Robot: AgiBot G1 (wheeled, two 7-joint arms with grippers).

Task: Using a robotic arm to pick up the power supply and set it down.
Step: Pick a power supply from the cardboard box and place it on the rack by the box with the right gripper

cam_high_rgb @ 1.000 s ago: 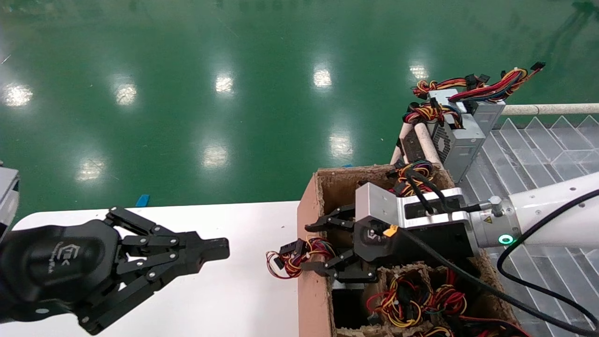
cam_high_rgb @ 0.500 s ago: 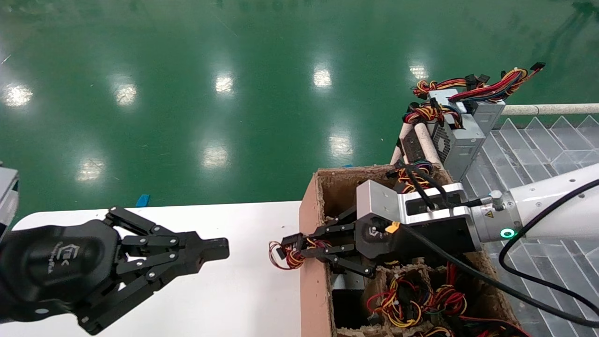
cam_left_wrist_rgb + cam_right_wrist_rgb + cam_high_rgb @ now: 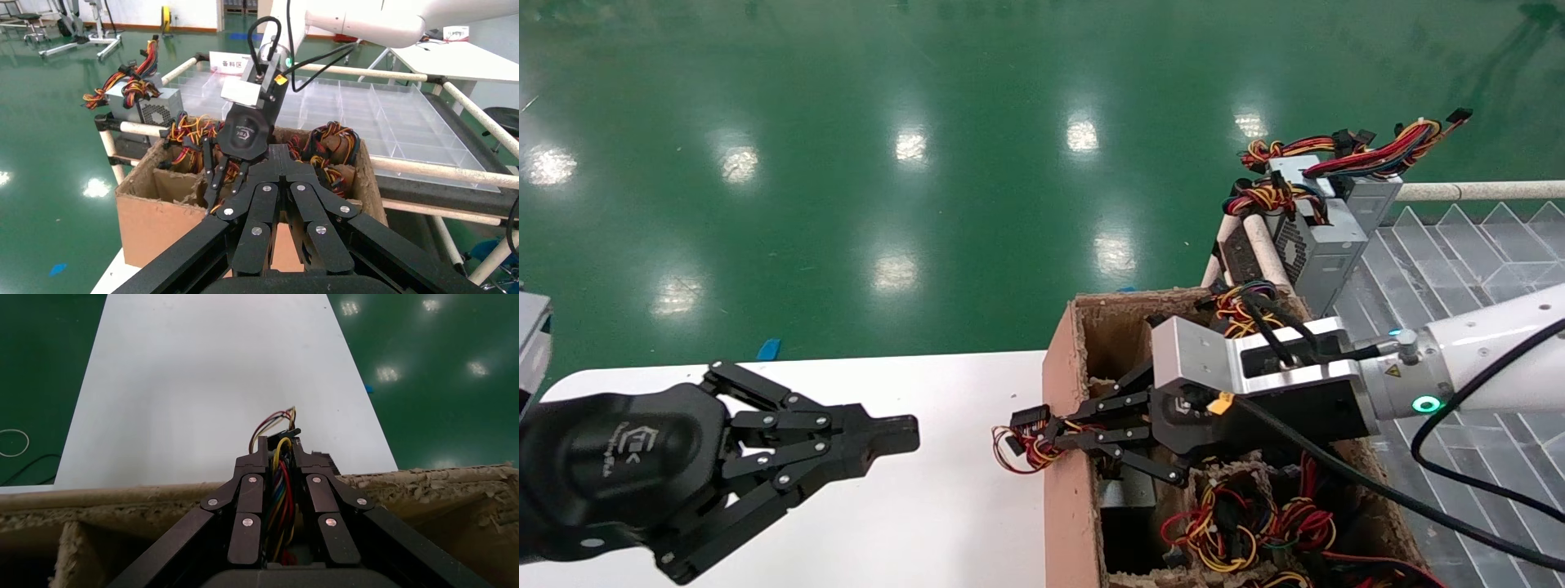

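Pick-up step: right gripper [image 3: 1062,431], black multi-link, is clamped on the red-yellow-black wire bundle [image 3: 1027,441] at the rim of the rough brown cardboard box [image 3: 1065,490]. Silver-grey metal power supply [image 3: 1125,494] sits below in its compartment. Judged next: lift clear toward the smooth white worktop [image 3: 944,490]. Left gripper [image 3: 878,437] idles, fingers together.
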